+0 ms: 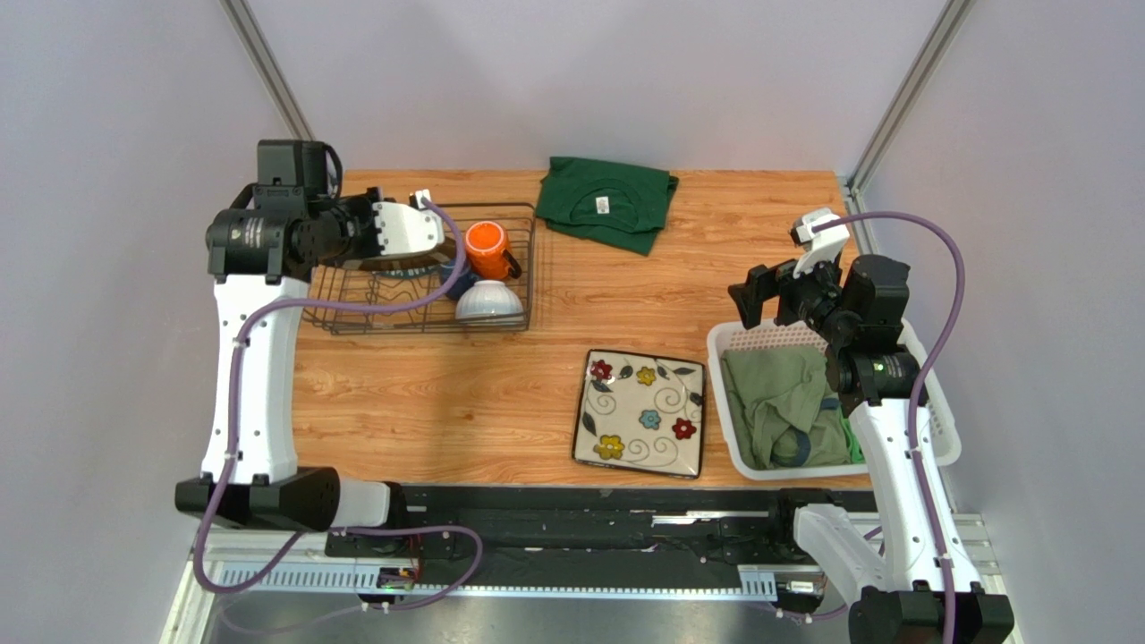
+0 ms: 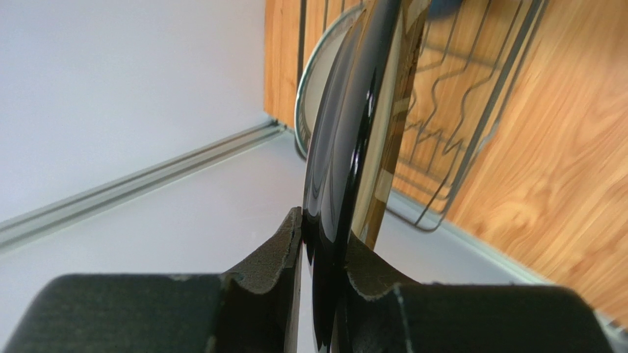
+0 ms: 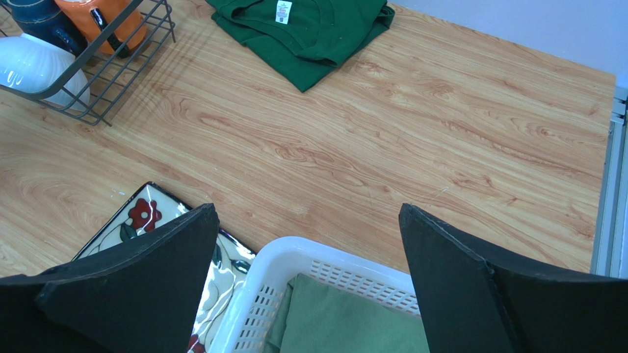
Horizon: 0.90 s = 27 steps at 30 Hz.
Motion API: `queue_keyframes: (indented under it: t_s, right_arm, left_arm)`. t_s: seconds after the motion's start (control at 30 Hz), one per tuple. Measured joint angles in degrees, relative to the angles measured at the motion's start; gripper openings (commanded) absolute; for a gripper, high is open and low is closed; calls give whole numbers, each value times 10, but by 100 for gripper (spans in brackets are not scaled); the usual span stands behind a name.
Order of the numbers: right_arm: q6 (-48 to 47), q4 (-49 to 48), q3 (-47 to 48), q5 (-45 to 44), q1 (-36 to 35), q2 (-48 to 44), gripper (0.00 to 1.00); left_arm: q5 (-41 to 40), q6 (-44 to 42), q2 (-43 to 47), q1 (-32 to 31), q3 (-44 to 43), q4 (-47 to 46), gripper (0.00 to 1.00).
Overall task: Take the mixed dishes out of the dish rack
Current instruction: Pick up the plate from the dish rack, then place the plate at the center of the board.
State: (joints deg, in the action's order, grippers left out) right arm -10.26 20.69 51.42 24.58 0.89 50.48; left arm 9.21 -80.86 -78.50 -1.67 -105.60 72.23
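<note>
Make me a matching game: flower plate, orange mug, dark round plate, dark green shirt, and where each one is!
1 flower plate
2 orange mug
3 dark round plate
4 dark green shirt

A pinched in the left tool
B folded at the table's far edge
C on the table beside the white basket
D in the dish rack by the white bowl

Pairs: 1-C, 2-D, 3-A, 4-B

From above, your left claw (image 1: 441, 255) hid most of the round dark plate (image 1: 403, 266), and the blue mug (image 1: 460, 285) only peeked out beside the orange mug (image 1: 487, 248). In your right wrist view, the picture's edge cut off the white bowl (image 3: 33, 66), and a finger (image 3: 140, 279) covered part of the flower plate (image 3: 140, 213).
</note>
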Motion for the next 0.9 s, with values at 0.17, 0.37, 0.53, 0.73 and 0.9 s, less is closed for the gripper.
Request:
queue_keyframes:
  t_s: [0.17, 0.37, 0.53, 0.73, 0.9]
  right_arm:
    - [0, 0, 0, 0, 0, 0, 99]
    - [0, 0, 0, 0, 0, 0, 99]
    - [0, 0, 0, 0, 0, 1, 99]
    - [0, 0, 0, 0, 0, 2, 99]
    - [-1, 0, 0, -1, 0, 2, 99]
  left_arm:
    - [100, 114, 54, 0, 0, 11, 0]
    - [234, 318, 103, 0, 13, 2, 0]
    - [346, 534, 138, -1, 85, -71, 0]
    - [447, 799, 146, -1, 226, -247, 0]
    - [472, 964, 135, -10, 331, -402, 0]
